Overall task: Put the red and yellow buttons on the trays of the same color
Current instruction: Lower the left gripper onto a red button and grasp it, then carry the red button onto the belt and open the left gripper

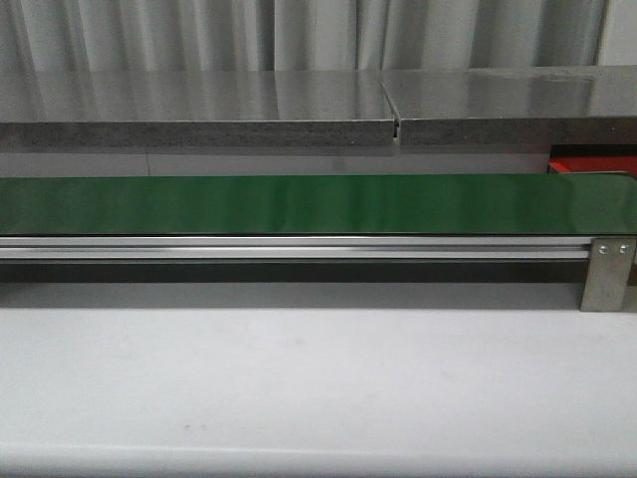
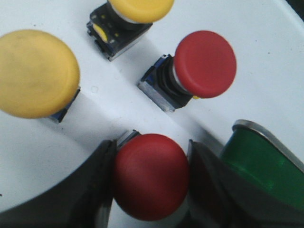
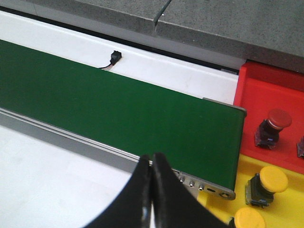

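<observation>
The left tool (image 2: pixel 149 190) pinches a red button (image 2: pixel 149 183); 1 red and 2 yellow wait just beyond it. The right tool (image 3: pixel 152 190), pressed together, hovers beside trays already holding 2 red and 2 yellow buttons.

The right gripper (image 3: pixel 152 190) hangs with its fingers pressed together above the near rail of the green conveyor belt (image 3: pixel 118 111). Past the belt's end, two red buttons stand on the red tray (image 3: pixel 270 85), and two yellow buttons (image 3: pixel 268 185) sit on the yellow tray (image 3: pixel 247 168).
</observation>
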Robot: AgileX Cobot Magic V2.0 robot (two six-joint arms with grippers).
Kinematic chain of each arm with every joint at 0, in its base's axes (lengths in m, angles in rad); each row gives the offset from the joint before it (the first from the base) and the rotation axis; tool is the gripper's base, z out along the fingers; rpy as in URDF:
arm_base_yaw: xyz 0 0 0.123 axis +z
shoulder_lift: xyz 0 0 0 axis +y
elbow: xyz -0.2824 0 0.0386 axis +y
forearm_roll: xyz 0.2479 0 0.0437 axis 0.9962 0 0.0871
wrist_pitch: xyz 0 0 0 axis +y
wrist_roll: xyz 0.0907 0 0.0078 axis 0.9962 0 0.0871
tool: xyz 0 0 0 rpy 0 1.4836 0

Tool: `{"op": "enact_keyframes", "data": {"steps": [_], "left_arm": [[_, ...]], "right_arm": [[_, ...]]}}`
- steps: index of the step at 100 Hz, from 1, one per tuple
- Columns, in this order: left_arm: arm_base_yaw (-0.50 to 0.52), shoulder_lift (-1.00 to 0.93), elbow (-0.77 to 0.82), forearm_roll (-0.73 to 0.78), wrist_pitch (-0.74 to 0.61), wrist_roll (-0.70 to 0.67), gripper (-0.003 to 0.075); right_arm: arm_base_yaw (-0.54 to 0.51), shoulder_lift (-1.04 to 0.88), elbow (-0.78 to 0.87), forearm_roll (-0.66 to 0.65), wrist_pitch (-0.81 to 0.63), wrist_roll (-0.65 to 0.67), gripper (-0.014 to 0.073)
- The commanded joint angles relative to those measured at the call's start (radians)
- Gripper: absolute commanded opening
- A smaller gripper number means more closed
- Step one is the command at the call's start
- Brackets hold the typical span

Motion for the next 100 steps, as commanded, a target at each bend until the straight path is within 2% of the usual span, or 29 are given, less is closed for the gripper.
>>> {"op": "enact_keyframes", "data": {"steps": [1,26,58,100], "left_arm": [[0.001,-0.102,-0.047,-0.026,-0.016,-0.008,-0.0020],[0.001,-0.259,-0.049,0.011,-0.001,0.000,-0.0020],[-0.020,-0.351,-0.043,0.008,0.134,0.077,-0.0020],[-0.153,-0.351,0.095,0.013,0.034,0.130,-0.0020]], "right_arm": [[0.000,-0.009,-0.026,0.023,-0.042,-0.007,-0.0108],[0.000,-0.009,-0.026,0.023,-0.042,-0.007,-0.0108],[0.000,-0.009,-0.026,0.023,-0.042,-0.007,-0.0108],[0.000,-0.009,-0.026,0.023,-0.042,-0.007,-0.0108]]}}
